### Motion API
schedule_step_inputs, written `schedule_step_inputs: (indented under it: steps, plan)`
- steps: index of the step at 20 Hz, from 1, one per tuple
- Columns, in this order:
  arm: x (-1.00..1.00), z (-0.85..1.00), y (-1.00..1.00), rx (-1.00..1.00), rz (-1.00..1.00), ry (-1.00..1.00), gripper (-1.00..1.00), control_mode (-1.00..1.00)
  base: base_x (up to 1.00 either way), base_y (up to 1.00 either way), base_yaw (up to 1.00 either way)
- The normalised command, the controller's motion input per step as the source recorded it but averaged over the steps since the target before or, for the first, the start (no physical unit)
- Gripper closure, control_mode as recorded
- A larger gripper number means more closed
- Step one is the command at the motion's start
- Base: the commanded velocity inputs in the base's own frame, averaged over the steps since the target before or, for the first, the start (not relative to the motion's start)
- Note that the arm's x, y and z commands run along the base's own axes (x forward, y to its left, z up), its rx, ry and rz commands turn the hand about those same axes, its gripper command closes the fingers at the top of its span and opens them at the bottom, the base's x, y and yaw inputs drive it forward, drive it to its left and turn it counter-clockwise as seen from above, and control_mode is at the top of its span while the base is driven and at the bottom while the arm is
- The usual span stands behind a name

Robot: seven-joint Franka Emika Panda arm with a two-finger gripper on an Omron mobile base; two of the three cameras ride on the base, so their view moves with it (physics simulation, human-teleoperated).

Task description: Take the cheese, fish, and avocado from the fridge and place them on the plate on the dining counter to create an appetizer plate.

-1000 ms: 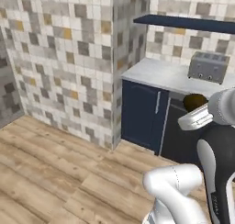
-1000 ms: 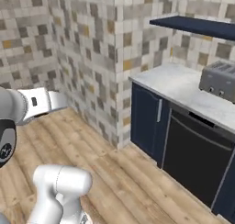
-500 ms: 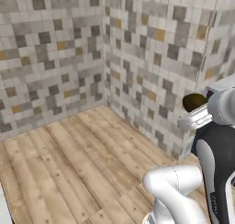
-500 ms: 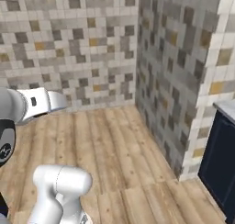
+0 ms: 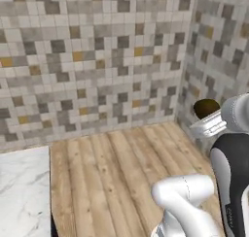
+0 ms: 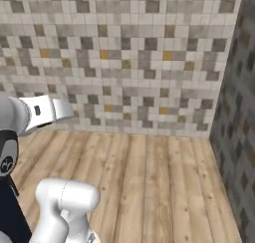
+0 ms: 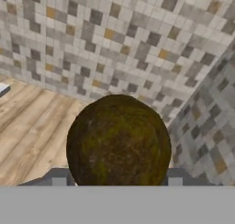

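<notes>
— Where's the avocado (image 7: 119, 142)?
— Between the fingers (image 7: 58, 181), apparently clamped on it, carried high over the wooden floor (image 5: 112, 168).
— Why there?
— Probably in transit; a marble counter (image 5: 22, 192) corner shows left.

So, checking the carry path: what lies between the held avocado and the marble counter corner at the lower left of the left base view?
In the left base view, bare wooden floor separates the avocado from the marble counter corner.

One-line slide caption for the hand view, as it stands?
Dark brown-black, olive-tinged round avocado held in the pincer, with mosaic-tiled walls and wooden plank floor beyond.
</notes>
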Motion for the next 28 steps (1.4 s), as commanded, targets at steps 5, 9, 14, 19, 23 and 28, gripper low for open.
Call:
schedule_step_inputs:
  steps: [5, 9, 14, 19, 23, 28]
  plan:
    - [0.0, 0.0, 0.0, 0.0, 0.0, 0.0, 1.0, 1.0, 1.0, 0.08, 0.34]
    - [0.0, 0.0, 0.0, 0.0, 0.0, 0.0, 1.0, 1.0, 1.0, 0.0, 0.34]
    - [0.0, 0.0, 0.0, 0.0, 0.0, 0.0, 1.0, 1.0, 1.0, -0.08, 0.16]
    - [0.0, 0.0, 0.0, 0.0, 0.0, 0.0, 1.0, 1.0, 1.0, 0.0, 0.44]
    - [0.0, 0.0, 0.0, 0.0, 0.0, 0.0, 1.0, 1.0, 0.89, 0.0, 0.73]
    - [0.0, 0.0, 0.0, 0.0, 0.0, 0.0, 1.0, 1.0, 0.54, 0.0, 0.84]
